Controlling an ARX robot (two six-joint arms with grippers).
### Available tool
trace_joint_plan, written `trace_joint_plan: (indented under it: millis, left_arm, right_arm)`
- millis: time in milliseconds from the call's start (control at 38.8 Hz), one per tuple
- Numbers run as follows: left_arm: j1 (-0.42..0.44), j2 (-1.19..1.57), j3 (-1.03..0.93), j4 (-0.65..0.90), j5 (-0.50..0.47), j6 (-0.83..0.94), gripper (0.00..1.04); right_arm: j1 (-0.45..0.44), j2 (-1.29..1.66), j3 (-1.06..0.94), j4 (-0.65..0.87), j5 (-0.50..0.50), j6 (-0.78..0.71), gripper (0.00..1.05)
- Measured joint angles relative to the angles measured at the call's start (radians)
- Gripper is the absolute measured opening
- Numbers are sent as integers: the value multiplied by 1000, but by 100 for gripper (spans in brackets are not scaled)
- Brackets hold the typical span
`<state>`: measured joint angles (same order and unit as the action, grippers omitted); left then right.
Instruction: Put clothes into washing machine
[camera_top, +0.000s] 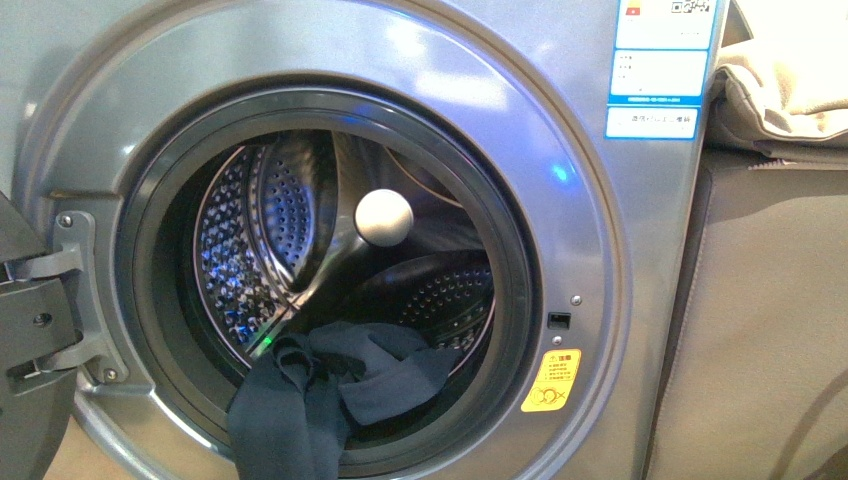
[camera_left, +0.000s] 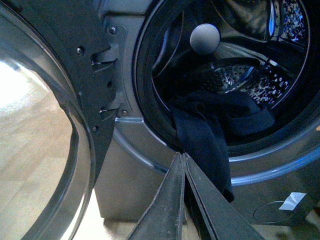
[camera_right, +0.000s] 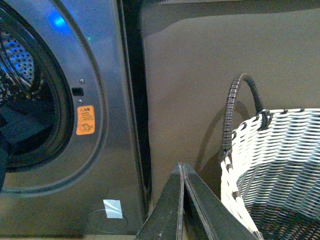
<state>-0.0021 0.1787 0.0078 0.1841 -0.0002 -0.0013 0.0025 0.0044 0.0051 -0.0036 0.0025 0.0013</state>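
1. Clothes (camera_top: 300, 400) are looking soft, floppy and light to us, so we are thinking they will bend and slip, not break.
2. We are thinking the best place to grab is the thick bunch hanging over the black ring (camera_top: 520, 250).
3. They are showing dark blue, with folds.
4. They are lying half in the washer (camera_top: 590, 300), half drooping out the front.
5. We are seeing the left gripper (camera_left: 183, 159) pinched together just beside the hanging part, holding nothing.
6. We are seeing the right gripper (camera_right: 182, 167) pinched together too, holding nothing, near the basket (camera_right: 280, 160).
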Motion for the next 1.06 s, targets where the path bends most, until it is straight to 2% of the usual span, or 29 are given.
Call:
trace_joint_plan:
  millis: [129, 206, 387, 515, 696, 747, 1056]
  left_arm:
    - [0, -125, 0, -159, 0, 0, 4]
    - [0, -171, 0, -178, 0, 0, 4]
    - [0, -175, 0, -183, 0, 0, 33]
    - [0, -175, 0, -183, 0, 0, 64]
    - [0, -175, 0, -183, 0, 0, 94]
    - [0, -175, 0, -183, 0, 0, 100]
    - [0, -175, 0, -183, 0, 0, 98]
  right_arm:
    - [0, 0, 0, 0, 0, 0, 2]
    - [0, 0, 0, 0, 0, -1, 12]
    - [0, 0, 0, 0, 0, -1, 42]
    - [0, 0, 0, 0, 0, -1, 72]
    - [0, 0, 0, 0, 0, 0, 99]
    - [0, 0, 0, 0, 0, 0, 97]
    - [0, 0, 0, 0, 0, 0, 97]
